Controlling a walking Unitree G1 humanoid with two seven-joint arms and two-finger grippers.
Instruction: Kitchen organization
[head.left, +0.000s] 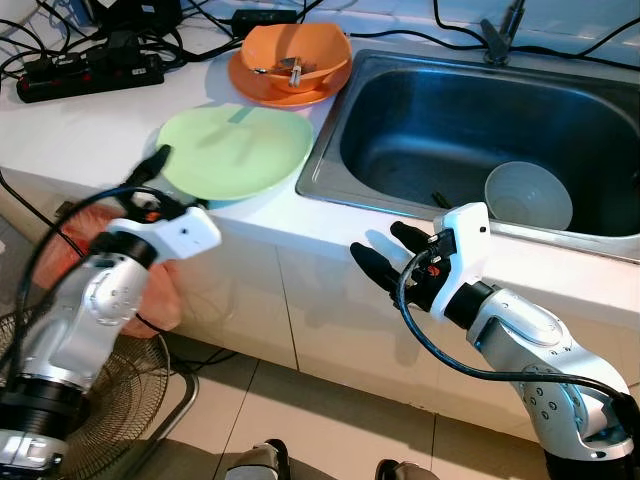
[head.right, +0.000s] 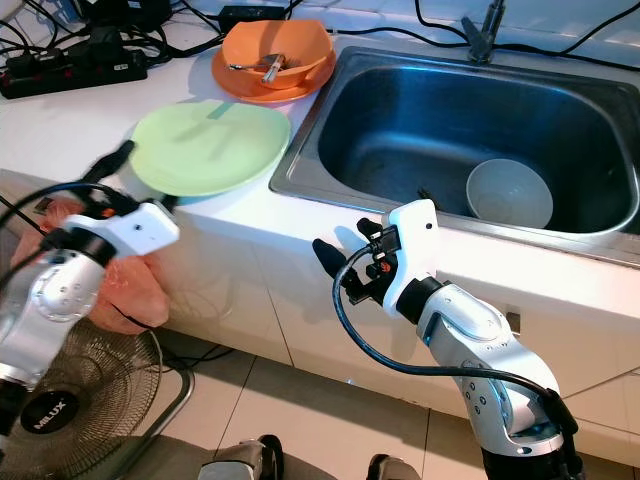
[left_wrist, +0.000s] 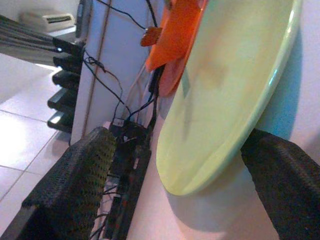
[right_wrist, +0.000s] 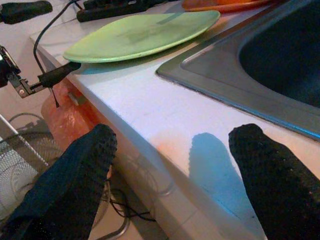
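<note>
Fingers (left_wrist: 85, 170) of the left gripper (head.left: 160, 165) stand wide apart astride the near rim of the green plate (head.left: 235, 150), gripping nothing yet; that plate lies flat on the bench (head.left: 90, 125) beside the sink (head.left: 400, 75); best to slide deeper, level with the rim, before closing; right gripper (head.left: 385, 255) hangs spread and empty at the bench edge.
</note>
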